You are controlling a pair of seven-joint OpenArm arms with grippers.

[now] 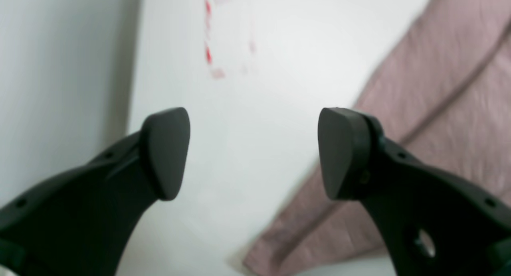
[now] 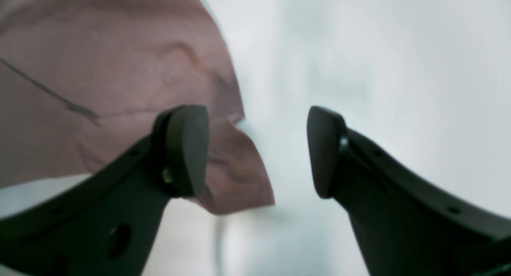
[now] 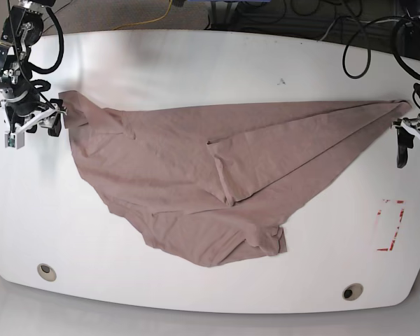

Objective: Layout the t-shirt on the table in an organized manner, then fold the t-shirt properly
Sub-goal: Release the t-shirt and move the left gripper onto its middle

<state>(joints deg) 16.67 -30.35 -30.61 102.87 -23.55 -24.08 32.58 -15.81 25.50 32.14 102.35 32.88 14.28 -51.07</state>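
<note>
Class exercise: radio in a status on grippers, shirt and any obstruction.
Left gripper open, empty. Right gripper open, empty. Shirt stretched wide on table, lower part bunched. Nothing in the way.

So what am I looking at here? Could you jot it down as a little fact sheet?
item: t-shirt, mauve-brown, no print
position: stretched sideways across the table, lower part bunched and folded over itself
left gripper: open, holding nothing, shirt corner beside it
right gripper: open, holding nothing, at the shirt's other end
table marks: red tape rectangle, two round holes along the front edge
folded: not yet
</note>
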